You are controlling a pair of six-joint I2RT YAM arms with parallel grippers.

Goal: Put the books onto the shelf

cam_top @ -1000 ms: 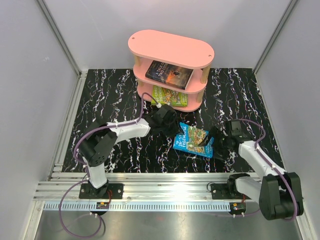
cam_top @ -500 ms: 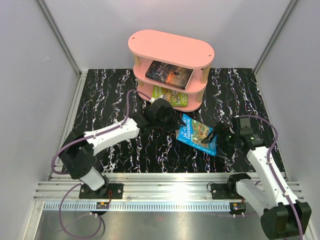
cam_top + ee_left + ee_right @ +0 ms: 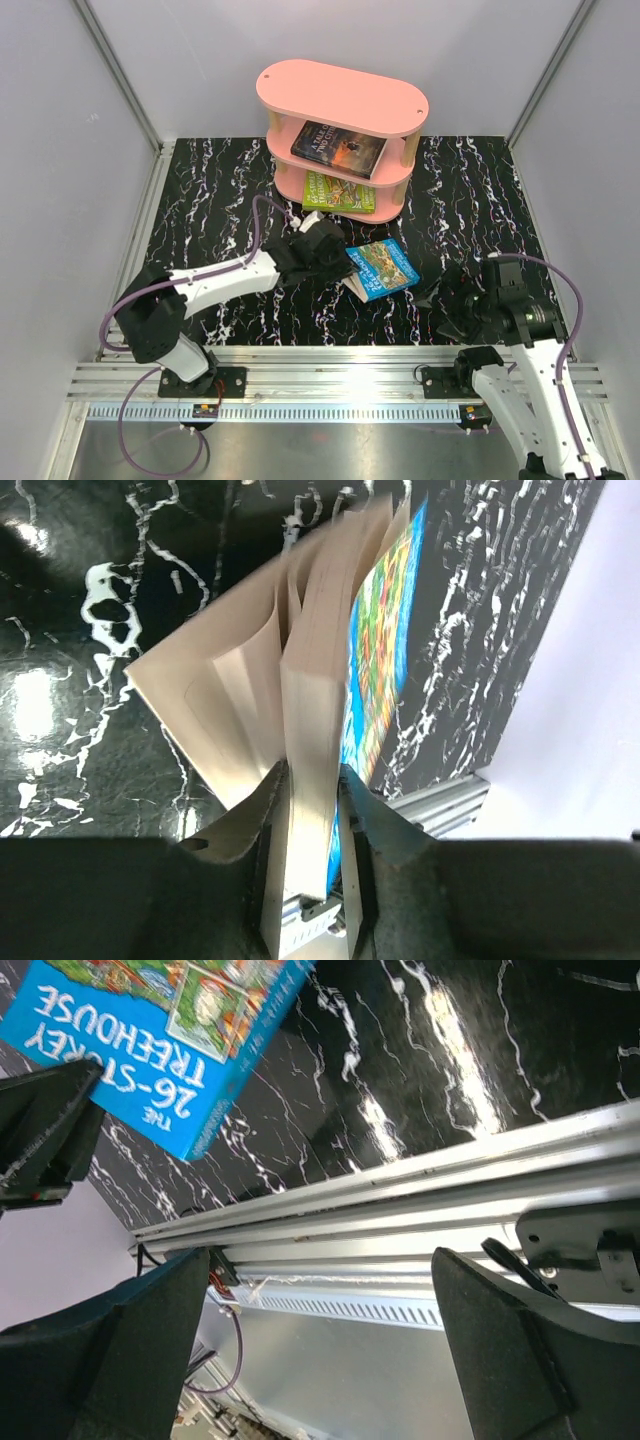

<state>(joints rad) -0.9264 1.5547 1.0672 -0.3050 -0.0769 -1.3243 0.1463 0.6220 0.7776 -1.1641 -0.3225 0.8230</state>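
Note:
My left gripper (image 3: pixel 335 262) is shut on one edge of the blue "26-Storey Treehouse" book (image 3: pixel 383 267). In the left wrist view the book (image 3: pixel 372 650) stands edge-on between my fingers (image 3: pixel 232 825), with a few pages fanned loose to the left. My right gripper (image 3: pixel 445 300) is open and empty, away from the book, at the near right. The right wrist view shows the blue cover (image 3: pixel 170 1020) at upper left and only rail between the wide jaws of that gripper (image 3: pixel 315 1270). The pink shelf (image 3: pixel 340 95) stands at the back, with a dark book (image 3: pixel 338 148) on its middle tier and a green book (image 3: pixel 338 192) on the bottom tier.
The black marbled table top (image 3: pixel 220 200) is bounded by grey walls on three sides. An aluminium rail (image 3: pixel 330 362) runs along the near edge, just below my right gripper. Light wooden posts (image 3: pixel 408 150) hold up the shelf boards.
The right gripper has left the book's right edge and drawn back toward the near right. The left gripper closed further on the book and carried it slightly left, its cover now facing up.

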